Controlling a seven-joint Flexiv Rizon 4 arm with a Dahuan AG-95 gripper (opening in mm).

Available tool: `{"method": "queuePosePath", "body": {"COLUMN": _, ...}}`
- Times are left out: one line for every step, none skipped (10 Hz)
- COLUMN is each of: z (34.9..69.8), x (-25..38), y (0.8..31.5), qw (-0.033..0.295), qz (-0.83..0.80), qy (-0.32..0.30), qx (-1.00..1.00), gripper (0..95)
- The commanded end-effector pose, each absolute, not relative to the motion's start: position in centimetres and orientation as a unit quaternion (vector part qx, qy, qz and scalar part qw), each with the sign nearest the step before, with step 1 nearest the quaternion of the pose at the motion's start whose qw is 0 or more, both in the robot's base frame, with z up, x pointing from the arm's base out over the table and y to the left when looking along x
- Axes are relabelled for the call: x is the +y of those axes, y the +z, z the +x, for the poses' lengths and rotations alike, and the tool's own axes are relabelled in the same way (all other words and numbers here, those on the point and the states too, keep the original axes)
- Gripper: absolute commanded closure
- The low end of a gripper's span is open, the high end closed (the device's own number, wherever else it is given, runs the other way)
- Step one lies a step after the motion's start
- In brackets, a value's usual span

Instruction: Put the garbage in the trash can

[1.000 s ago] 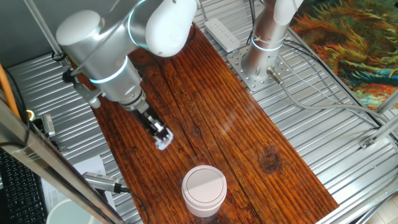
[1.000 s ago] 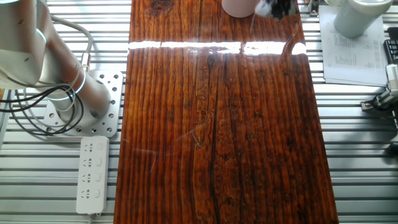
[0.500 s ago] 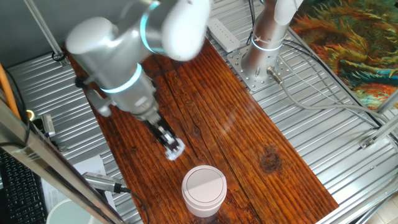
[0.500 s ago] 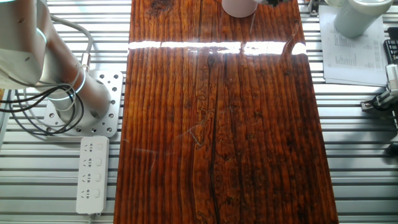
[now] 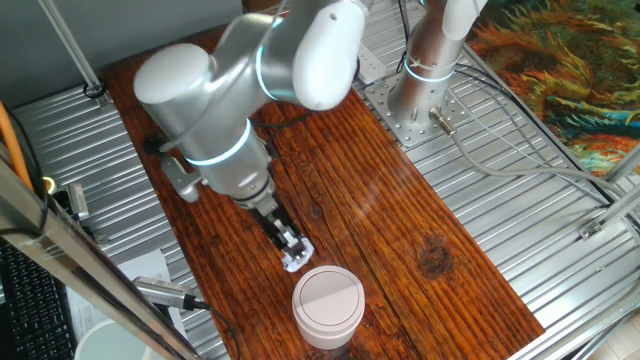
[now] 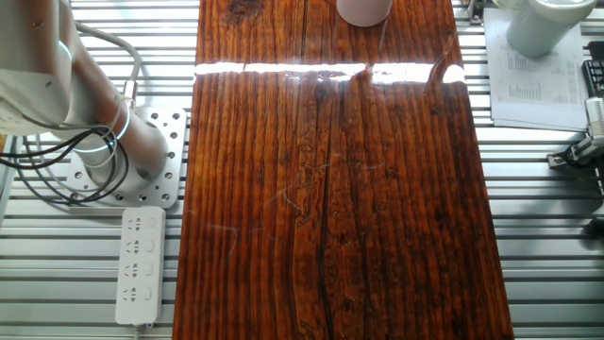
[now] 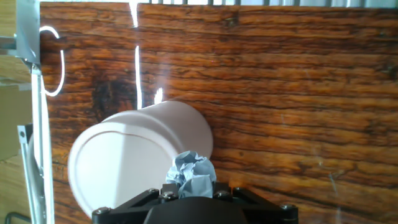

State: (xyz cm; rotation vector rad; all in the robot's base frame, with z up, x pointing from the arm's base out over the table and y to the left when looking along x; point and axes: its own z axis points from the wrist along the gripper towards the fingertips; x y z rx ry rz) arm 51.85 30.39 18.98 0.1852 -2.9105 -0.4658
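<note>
My gripper [image 5: 295, 256] is shut on the garbage [image 5: 298, 261], a small crumpled white-grey paper wad, just above and left of the trash can [image 5: 328, 305]. The can is a round pale pinkish-white tub with a flat white swing lid, standing on the wooden table. In the hand view the garbage [image 7: 191, 174] sticks out between my fingers, my gripper [image 7: 190, 186] sitting over the right edge of the trash can [image 7: 134, 162] lid. The other fixed view shows only the trash can's [image 6: 364, 10] base at the top edge; the gripper is out of frame there.
The dark wooden table [image 5: 400, 215] lies on a slatted metal bench. A second arm's base [image 5: 425, 85] stands at the far side with a power strip [image 5: 356, 52]. A white bucket rim [image 5: 100, 342] and papers sit off the table's left corner.
The arm has carried the garbage down the table toward the trash can, from mid-table to right beside the lid. The gripper has left the other fixed view.
</note>
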Motion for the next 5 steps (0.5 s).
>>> {"method": "queuePosePath", "body": {"z": 51.57, "x": 30.73, "y": 18.95, "qw": 0.094, "qz": 0.060, "qy": -0.156, "qx": -0.982, "gripper": 95.0}}
{"method": "queuePosePath", "body": {"z": 51.54, "x": 30.78, "y": 18.91, "qw": 0.096, "qz": 0.050, "qy": -0.146, "qx": -0.983, "gripper": 95.0}}
{"method": "queuePosePath", "body": {"z": 51.54, "x": 30.78, "y": 18.91, "qw": 0.103, "qz": 0.041, "qy": -0.145, "qx": -0.983, "gripper": 95.0}}
{"method": "queuePosePath", "body": {"z": 51.54, "x": 30.78, "y": 18.91, "qw": 0.101, "qz": 0.061, "qy": -0.147, "qx": -0.982, "gripper": 95.0}}
{"method": "queuePosePath", "body": {"z": 51.54, "x": 30.78, "y": 18.91, "qw": 0.091, "qz": 0.084, "qy": -0.150, "qx": -0.981, "gripper": 95.0}}
